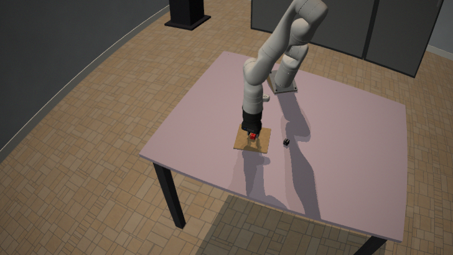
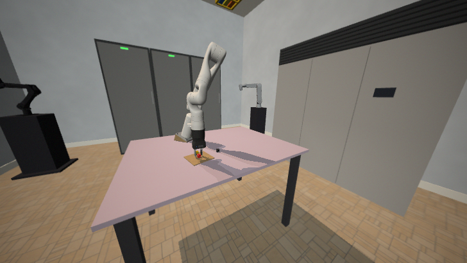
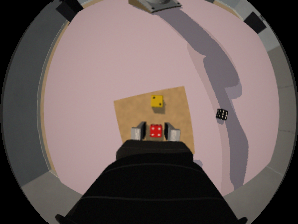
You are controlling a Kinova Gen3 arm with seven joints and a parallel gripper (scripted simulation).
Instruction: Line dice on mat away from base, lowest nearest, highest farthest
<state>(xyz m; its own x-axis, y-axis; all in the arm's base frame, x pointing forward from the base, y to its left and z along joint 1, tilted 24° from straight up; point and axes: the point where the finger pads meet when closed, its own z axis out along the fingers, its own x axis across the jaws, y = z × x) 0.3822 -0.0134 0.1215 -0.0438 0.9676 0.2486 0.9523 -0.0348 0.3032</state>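
The tan mat [image 1: 239, 145] [image 2: 207, 158] [image 3: 125, 108] lies flat on the table. The red die [image 1: 252, 136] [image 2: 198, 156] [image 3: 156, 131] is on the mat, with white pips at the corners of its top. My gripper [image 3: 155, 128] is open around it, with a gap on both sides. The yellow die [image 3: 157, 101] lies on the mat nearer to the base and shows two pips on top; the arm hides it in the top view. The black die [image 1: 286, 142] [image 2: 217, 150] [image 3: 222, 114] lies on the table beside the mat, off its right edge in the wrist view, with two rows of pips on top.
The robot's base [image 1: 285, 87] [image 3: 157, 6] stands on the pink table [image 1: 196, 126] [image 2: 147, 169] [image 3: 80, 100] beyond the mat. The arm's shadow falls across the table near the black die. The wrist housing hides the mat's far edge from the base in the wrist view.
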